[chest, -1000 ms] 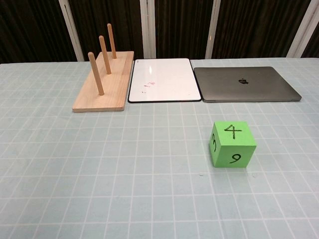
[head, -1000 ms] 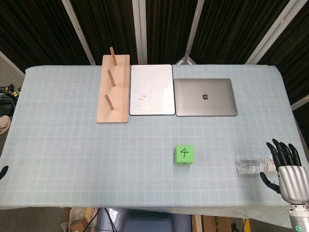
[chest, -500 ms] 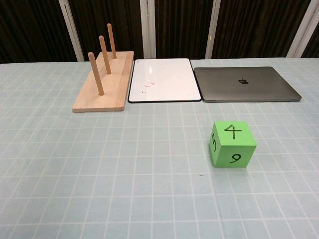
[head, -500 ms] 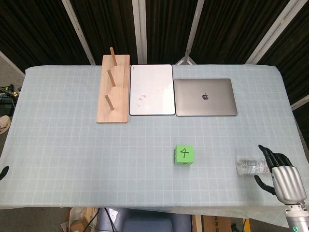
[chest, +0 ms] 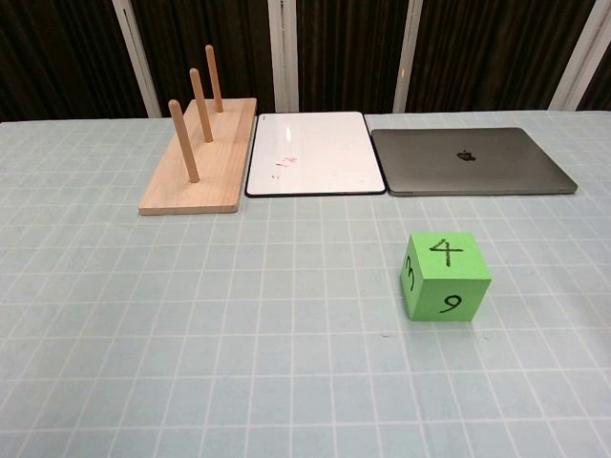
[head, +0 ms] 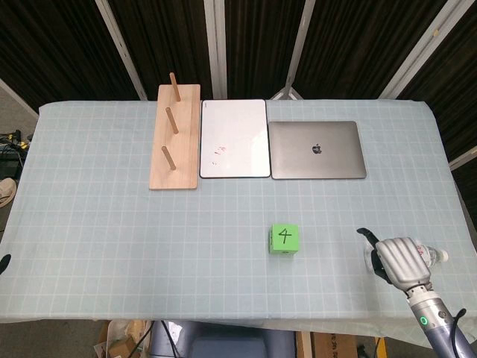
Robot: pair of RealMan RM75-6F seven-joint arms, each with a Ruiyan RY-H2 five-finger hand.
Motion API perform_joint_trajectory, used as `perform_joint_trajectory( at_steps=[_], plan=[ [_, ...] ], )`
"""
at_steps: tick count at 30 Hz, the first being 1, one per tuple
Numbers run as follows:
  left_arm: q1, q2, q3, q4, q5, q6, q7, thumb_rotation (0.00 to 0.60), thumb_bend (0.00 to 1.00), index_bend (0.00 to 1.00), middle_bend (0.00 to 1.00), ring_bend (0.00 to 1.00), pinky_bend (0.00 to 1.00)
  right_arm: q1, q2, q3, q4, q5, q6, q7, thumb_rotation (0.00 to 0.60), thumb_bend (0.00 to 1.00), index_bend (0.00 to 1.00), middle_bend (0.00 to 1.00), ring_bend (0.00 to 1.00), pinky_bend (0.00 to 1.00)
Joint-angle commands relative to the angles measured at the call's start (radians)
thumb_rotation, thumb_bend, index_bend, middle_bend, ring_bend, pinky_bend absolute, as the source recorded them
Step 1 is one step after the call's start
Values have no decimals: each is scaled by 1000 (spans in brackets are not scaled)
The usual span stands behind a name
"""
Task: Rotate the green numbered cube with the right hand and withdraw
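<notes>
The green numbered cube [head: 284,239] sits on the checked tablecloth right of centre, with 4 on top. In the chest view the cube [chest: 445,275] shows 9 on its front and 3 on its left face. My right hand [head: 399,261] hovers near the table's front right, well to the right of the cube and apart from it. Its silver back faces up and dark fingertips [head: 364,235] point toward the cube, holding nothing. Only a dark tip of my left hand [head: 4,262] shows at the left edge. Neither hand appears in the chest view.
A clear plastic bottle [head: 430,255] lies on its side partly under my right hand. At the back stand a wooden peg board [head: 175,138], a whiteboard [head: 234,139] and a closed laptop [head: 317,149].
My right hand has moved left and down over the bottle, toward the cube, turning its back upward. The cube has not moved.
</notes>
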Motion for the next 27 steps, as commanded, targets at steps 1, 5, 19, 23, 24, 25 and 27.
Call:
perform_joint_trajectory(
  at_steps=[1, 5, 19, 23, 24, 25, 27],
  plan=[
    [0, 2, -1, 1, -1, -1, -6, 600, 307, 112, 0, 0, 0, 139, 48, 24, -126, 231, -179, -210, 600, 806, 215, 836, 872, 763],
    [2, 4, -5, 7, 4, 7, -21, 600, 307, 112, 0, 0, 0, 224, 25, 29, -162, 392, -217, -329, 600, 824, 215, 836, 872, 763],
    [0, 3, -10, 20, 4, 5, -37, 600, 307, 112, 0, 0, 0, 494, -103, 2, -200, 838, -154, -582, 600, 837, 215, 840, 872, 763],
    [0, 4, -12, 18, -1, 4, -37, 600, 307, 112, 0, 0, 0, 548, -125, 0, -211, 905, -135, -600, 600, 837, 215, 839, 872, 763],
    [0, 4, -12, 18, -2, 3, -37, 600, 307, 112, 0, 0, 0, 557, -128, 0, -213, 915, -134, -602, 600, 837, 215, 839, 872, 763],
    [0, 4, -12, 18, -3, 3, -37, 600, 307, 112, 0, 0, 0, 570, -133, 0, -214, 928, -130, -603, 600, 837, 215, 839, 872, 763],
    [-1, 4, -12, 17, -3, 1, -36, 600, 307, 112, 0, 0, 0, 590, -143, 0, -216, 948, -125, -605, 600, 837, 215, 839, 872, 763]
  ],
)
